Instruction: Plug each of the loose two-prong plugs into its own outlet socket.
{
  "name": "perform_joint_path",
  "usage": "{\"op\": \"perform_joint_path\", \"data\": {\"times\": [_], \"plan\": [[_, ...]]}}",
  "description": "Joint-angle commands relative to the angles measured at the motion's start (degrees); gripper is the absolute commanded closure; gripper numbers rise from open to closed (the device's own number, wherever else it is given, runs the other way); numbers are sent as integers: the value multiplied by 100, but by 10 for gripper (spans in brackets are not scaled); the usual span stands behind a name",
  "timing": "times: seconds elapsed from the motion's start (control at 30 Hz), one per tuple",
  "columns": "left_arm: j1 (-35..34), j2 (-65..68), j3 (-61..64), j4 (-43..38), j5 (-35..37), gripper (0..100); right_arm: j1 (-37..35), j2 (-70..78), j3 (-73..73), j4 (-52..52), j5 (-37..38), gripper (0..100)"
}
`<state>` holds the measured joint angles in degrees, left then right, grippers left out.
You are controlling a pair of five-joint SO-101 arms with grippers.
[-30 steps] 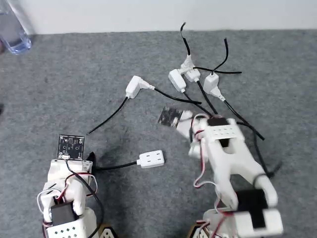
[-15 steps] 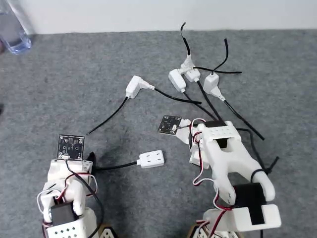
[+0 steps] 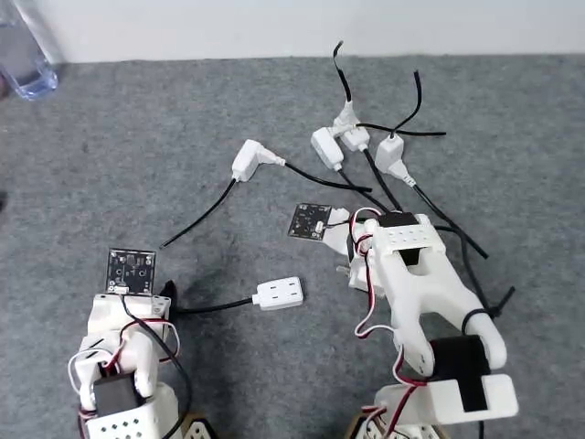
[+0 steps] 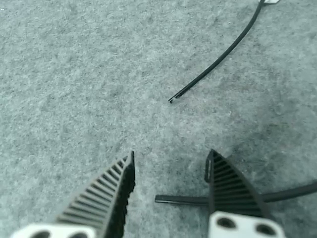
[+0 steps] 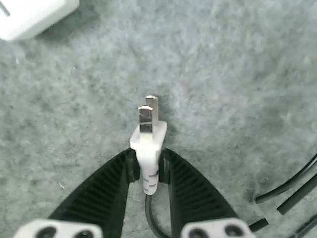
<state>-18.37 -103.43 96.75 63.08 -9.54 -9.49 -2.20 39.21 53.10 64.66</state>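
Right gripper [image 5: 148,157]: fingers [image 5: 111,186] closed on a white two-prong plug [image 5: 147,141]. It is clamped at its cord end, prongs pointing out ahead, just above the grey table [image 5: 237,74]. Left gripper [image 4: 171,157]: fingers [image 4: 111,191] open, nothing held, low over the table at near left, a black cord [image 4: 181,200] passing under one finger. White outlet block [image 3: 279,292] lies between the two arms, left of the held plug; its sockets look empty. Angled plug [image 3: 247,161] lies loose farther off; cluster of plugs [image 3: 345,137] at far right.

Risks:
- The grip is narrow and on the plug's tail, so the plug may pivot when pushed.
- The outlet block is unanchored and may slide away.
- Trailing cords could snag the arm.

Clear container [image 3: 22,57] at far left corner; contents can't tell.
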Motion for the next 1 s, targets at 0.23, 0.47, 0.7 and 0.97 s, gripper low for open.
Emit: {"op": "perform_joint_path", "data": {"times": [0.23,0.47,0.7,0.97], "plan": [[9,-79,-31,-114,-62,783,725,-998,-607,567,149,990],[9,-79,-31,-114,-62,783,760,-3011,44,637,-448,990],[9,-79,-31,-88,-53,783,822,-4857,782,356,-466,990],[9,-70,-31,-79,-44,783,1710,-6712,2910,-1912,-967,990]]}}
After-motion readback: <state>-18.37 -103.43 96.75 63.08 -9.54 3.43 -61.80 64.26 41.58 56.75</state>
